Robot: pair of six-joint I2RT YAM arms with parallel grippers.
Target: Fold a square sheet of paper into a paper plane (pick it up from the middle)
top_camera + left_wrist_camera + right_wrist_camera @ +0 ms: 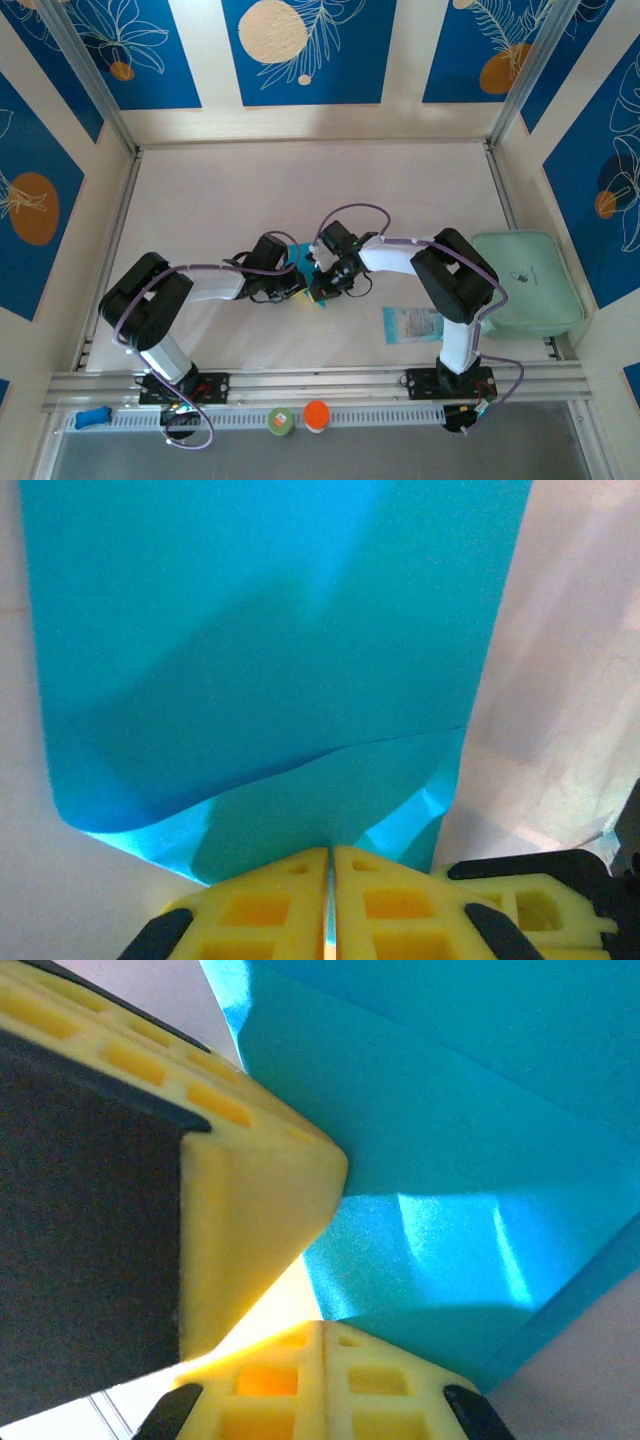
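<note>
The square sheet of paper (298, 254) is cyan and lies between the two grippers at the table's middle. In the left wrist view the sheet (280, 640) spreads upward with a folded flap and a curled lower left edge. My left gripper (331, 852) is shut on its bottom edge, a thin cyan strip showing between the yellow fingers (260, 905). My right gripper (322, 1325) is shut, its tips against the sheet's (450, 1160) lower corner; whether it pinches the paper is unclear. The left gripper's finger (255, 1195) stands close beside it. The paper plane is out of view.
A pale printed packet (412, 324) lies on the table right of the grippers. A mint-green tray (527, 282) sits at the right edge. An orange cap (316, 414) and a green one (281, 421) rest on the front rail. Walls enclose the table.
</note>
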